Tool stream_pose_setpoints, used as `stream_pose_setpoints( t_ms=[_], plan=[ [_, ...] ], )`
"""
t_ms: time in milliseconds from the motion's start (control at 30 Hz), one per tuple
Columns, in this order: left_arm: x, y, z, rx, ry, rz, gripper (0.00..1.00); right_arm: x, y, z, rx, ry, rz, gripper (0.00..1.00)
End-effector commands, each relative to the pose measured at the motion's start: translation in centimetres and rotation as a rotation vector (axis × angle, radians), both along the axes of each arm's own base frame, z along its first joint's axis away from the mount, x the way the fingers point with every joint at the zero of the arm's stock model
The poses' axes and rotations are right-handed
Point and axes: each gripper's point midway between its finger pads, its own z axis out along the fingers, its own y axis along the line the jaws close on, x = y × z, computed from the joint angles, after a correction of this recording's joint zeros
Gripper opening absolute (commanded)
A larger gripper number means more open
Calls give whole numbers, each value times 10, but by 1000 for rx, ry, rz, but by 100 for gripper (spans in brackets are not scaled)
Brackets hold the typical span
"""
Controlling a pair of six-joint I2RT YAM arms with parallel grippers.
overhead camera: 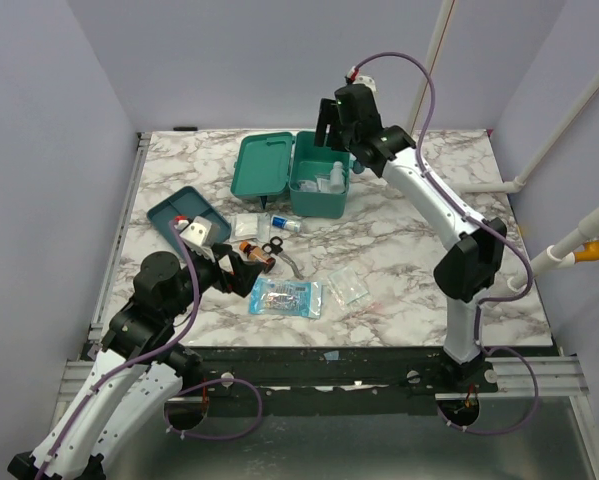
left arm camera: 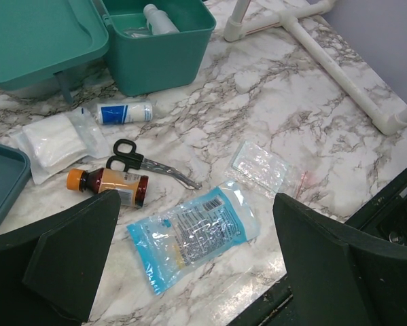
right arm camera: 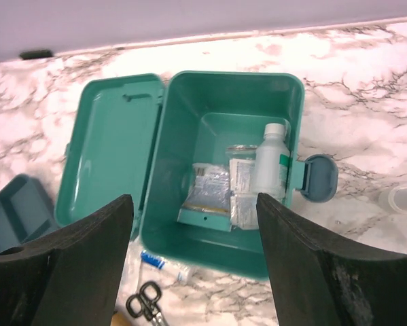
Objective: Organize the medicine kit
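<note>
The teal medicine kit (overhead camera: 324, 200) stands open at the back of the table, its lid (overhead camera: 262, 165) laid out to the left. In the right wrist view its box (right arm camera: 189, 224) holds a white bottle (right arm camera: 271, 159) and flat packets (right arm camera: 220, 187). My right gripper (right arm camera: 191, 200) hangs open and empty above the kit (overhead camera: 334, 125). My left gripper (left arm camera: 195, 200) is open and empty too, well above a blue pouch (left arm camera: 193, 234) near the front edge. Around it lie scissors (left arm camera: 149, 163), an amber bottle (left arm camera: 108, 185), a blue-white tube (left arm camera: 124, 113), gauze (left arm camera: 54, 139) and a clear bag (left arm camera: 259, 166).
A darker teal compartment tray (overhead camera: 184, 212) lies left of the kit. White pipes (left arm camera: 325, 54) run along the table's right side. The kit's latch (right arm camera: 319, 178) sticks out on its right. The table's front edge (overhead camera: 379, 350) is just below the pouch.
</note>
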Motion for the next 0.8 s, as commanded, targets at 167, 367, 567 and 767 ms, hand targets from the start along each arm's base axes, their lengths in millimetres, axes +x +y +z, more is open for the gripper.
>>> stream_pose_setpoints(
  t_ms=[167, 367, 567, 767],
  plan=[
    [6, 9, 5, 20, -2, 58, 99, -84, 48, 10, -80, -15, 342, 77],
    [10, 19, 7, 23, -13, 124, 98, -139, 70, -28, -93, 48, 572, 78],
    [13, 30, 9, 25, -27, 189, 98, -183, 100, -80, -157, 123, 776, 79],
    [16, 37, 7, 38, -19, 227, 98, -202, 133, -113, -171, 137, 892, 82]
  ],
)
